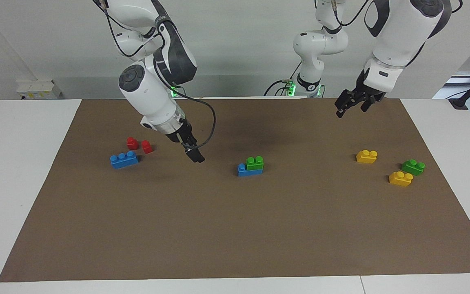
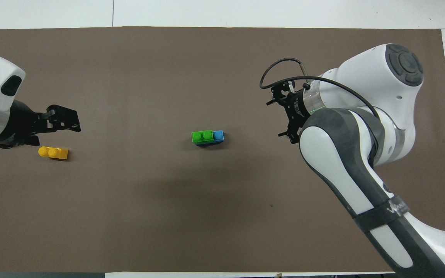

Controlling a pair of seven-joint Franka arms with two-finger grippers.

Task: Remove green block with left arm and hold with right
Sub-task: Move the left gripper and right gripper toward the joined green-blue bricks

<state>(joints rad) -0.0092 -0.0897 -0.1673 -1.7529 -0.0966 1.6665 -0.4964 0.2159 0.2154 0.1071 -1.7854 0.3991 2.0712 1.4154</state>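
Patience serves us here: the green block (image 1: pixel 255 163) sits pressed onto a blue brick (image 1: pixel 249 170) near the middle of the brown mat (image 1: pixel 235 228), and neither gripper touches the pair yet. We judge the step in hand to be the approach. The right gripper (image 1: pixel 194 154) hangs low over the mat between the stack and the red bricks (image 1: pixel 139 145); its fingers are parted. We should bring it down onto the blue brick's exposed end and clamp firmly, leaving the green top free. The left gripper (image 1: pixel 353 104) hovers high toward the left arm's end, above the yellow brick (image 1: pixel 366 156), fingers spread wide and empty. We should close it across the green block's flat sides, not its studs, then lift straight up.

Every brick is glossy moulded plastic with round studs and rounded corners, likely slippery. The mat looks matte and papery. A second green brick (image 1: pixel 413 167) lies loose beside another yellow one (image 1: pixel 400 178).
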